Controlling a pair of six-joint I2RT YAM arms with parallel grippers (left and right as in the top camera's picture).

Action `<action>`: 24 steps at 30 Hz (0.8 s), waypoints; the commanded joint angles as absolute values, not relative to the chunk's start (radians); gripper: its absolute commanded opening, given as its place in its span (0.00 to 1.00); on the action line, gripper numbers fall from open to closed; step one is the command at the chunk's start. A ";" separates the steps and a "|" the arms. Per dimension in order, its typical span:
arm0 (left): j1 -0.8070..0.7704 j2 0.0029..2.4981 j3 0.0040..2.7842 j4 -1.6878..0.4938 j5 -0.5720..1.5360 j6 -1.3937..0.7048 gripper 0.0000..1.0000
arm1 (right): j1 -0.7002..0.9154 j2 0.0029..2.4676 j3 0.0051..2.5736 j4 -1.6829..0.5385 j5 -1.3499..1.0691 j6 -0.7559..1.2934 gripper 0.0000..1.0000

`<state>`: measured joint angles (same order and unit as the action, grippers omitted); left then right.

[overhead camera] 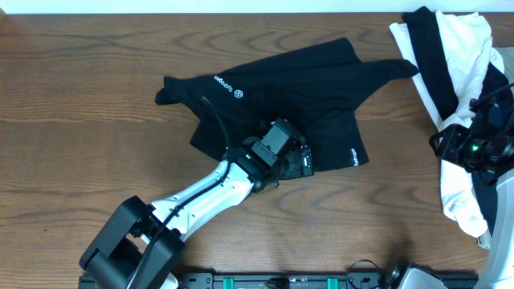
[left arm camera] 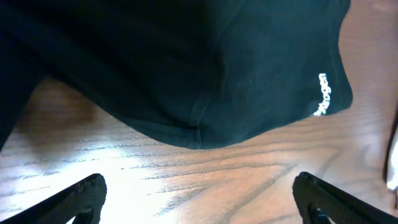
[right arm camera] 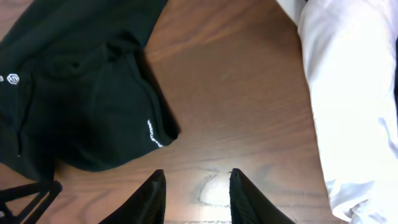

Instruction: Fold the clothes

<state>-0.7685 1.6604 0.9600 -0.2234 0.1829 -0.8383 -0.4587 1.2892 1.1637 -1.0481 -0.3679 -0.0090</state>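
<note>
Two arms, both sets of jaws parted

The left arm runs from the lower left of the overhead frame up to its centre. The left gripper stands spread wide, its fingers at the two bottom corners of its wrist view. The right wrist sits at the right edge, and the right gripper shows a narrow gap between its fingers.

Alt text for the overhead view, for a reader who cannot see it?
A crumpled black garment with white lettering lies on the dark wood table; the left gripper, reaching from the lower left, is at its lower hem. At the right edge, the right gripper is over a pile of black and white garments.
</note>
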 commanded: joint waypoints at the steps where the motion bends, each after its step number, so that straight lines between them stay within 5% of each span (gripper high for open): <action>1: -0.778 1.692 0.966 -0.221 0.118 -0.977 0.96 | -0.450 1.283 1.165 -1.052 -0.385 -0.024 0.32; 11: -0.783 1.816 0.966 -0.083 0.125 -1.114 0.87 | -0.450 1.283 1.165 -1.052 -0.385 -0.024 0.32; 16: -0.783 1.826 0.966 -0.050 0.115 -1.118 0.67 | -0.450 1.283 1.165 -1.055 -0.385 -0.024 0.32; 24: -0.808 1.845 0.966 -0.049 0.114 -1.125 0.66 | -0.450 1.283 1.165 -1.060 -0.385 -0.024 0.32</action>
<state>-0.7921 1.8183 0.9604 -0.0486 0.1303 -1.1046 -0.4587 1.2892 1.1637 -1.0550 -0.3702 -0.0093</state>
